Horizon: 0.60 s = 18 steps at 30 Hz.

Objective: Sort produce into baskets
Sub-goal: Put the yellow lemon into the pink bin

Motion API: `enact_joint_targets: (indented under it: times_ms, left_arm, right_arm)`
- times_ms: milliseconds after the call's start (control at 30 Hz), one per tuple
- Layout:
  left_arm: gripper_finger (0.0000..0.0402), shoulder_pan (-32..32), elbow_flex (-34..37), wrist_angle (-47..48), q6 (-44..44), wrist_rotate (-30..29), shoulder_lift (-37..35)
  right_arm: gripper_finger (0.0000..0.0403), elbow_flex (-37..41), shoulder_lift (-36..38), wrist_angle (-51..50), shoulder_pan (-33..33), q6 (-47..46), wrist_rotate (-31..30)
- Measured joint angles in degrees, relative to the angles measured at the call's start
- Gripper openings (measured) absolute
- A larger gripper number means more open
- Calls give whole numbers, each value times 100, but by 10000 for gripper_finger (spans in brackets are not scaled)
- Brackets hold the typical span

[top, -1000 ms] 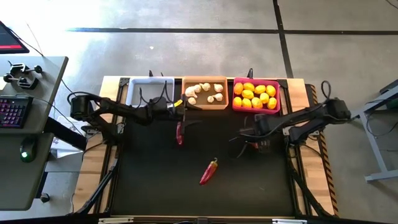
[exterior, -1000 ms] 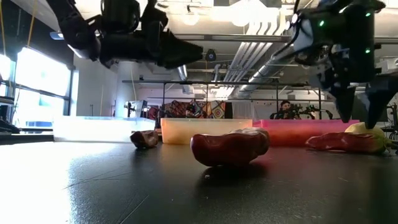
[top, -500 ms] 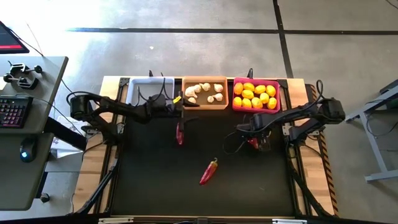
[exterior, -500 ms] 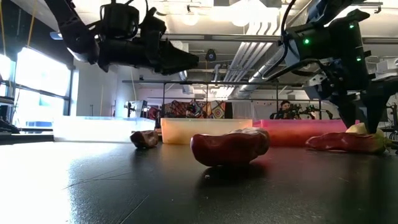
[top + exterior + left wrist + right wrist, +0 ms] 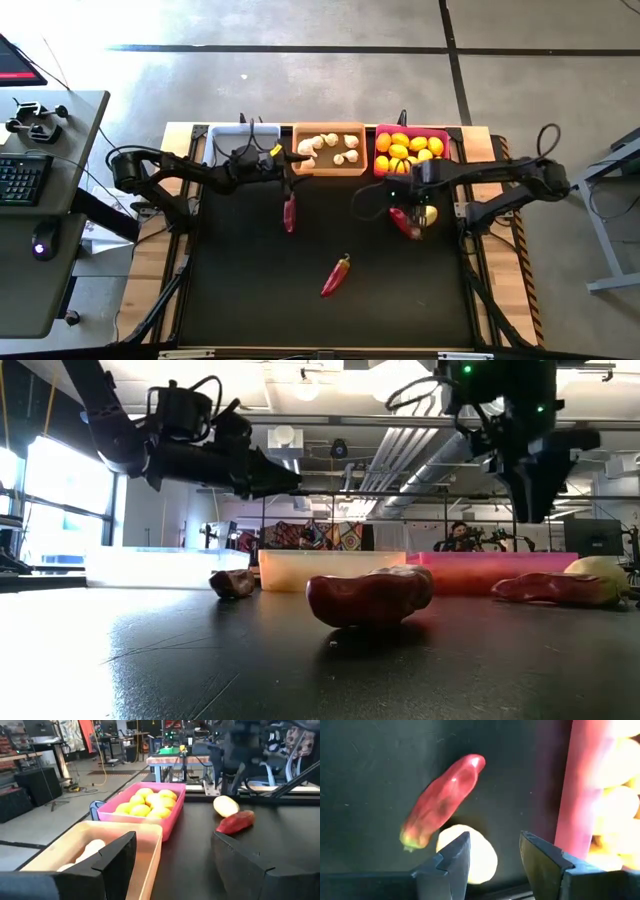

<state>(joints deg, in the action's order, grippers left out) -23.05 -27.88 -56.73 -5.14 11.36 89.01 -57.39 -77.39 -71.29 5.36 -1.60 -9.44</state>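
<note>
Three dark red chili peppers lie on the black mat: one on the left (image 5: 289, 212), one near the middle (image 5: 337, 273), one on the right (image 5: 405, 222) beside a yellow lemon (image 5: 428, 213). At the far edge stand the white basket (image 5: 222, 140), the orange basket (image 5: 328, 165) with garlic bulbs and the pink basket (image 5: 410, 178) with lemons. My left gripper (image 5: 288, 172) hovers open and level by the orange basket's near left corner. My right gripper (image 5: 495, 845) hangs open, pointing down, above the right chili (image 5: 445, 800) and lemon (image 5: 470, 855), holding nothing.
The wooden table frame (image 5: 180, 200) borders the mat on both sides. Bare mat lies toward the near edge. A desk with a keyboard (image 5: 20, 180) stands off to the left, beyond the table. In the low view the middle chili (image 5: 370, 597) lies nearest the camera.
My right gripper has risen from beside the right chili and lemon and gone toward the far edge, its fingers coming closer together; chili and lemon stay on the mat. My left gripper has gone toward the table's left edge and sunk a little, staying open.
</note>
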Motion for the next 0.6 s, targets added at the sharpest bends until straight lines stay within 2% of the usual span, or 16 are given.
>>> enact_joint_targets:
  times_ms: [167,333,467,600]
  left_arm:
    - [241,2,0,32,-8,4,0]
    - [241,2,0,33,-3,10,0]
    - [241,4,0,34,-2,10,0]
    - [241,4,0,33,-3,10,0]
  right_arm:
    - [173,37,30,-240,-36,-140,148]
    - [222,509,27,-239,-313,-342,135]
    - [260,836,27,-64,-578,30,-111]
    - [276,1064,27,194,-763,452,-344]
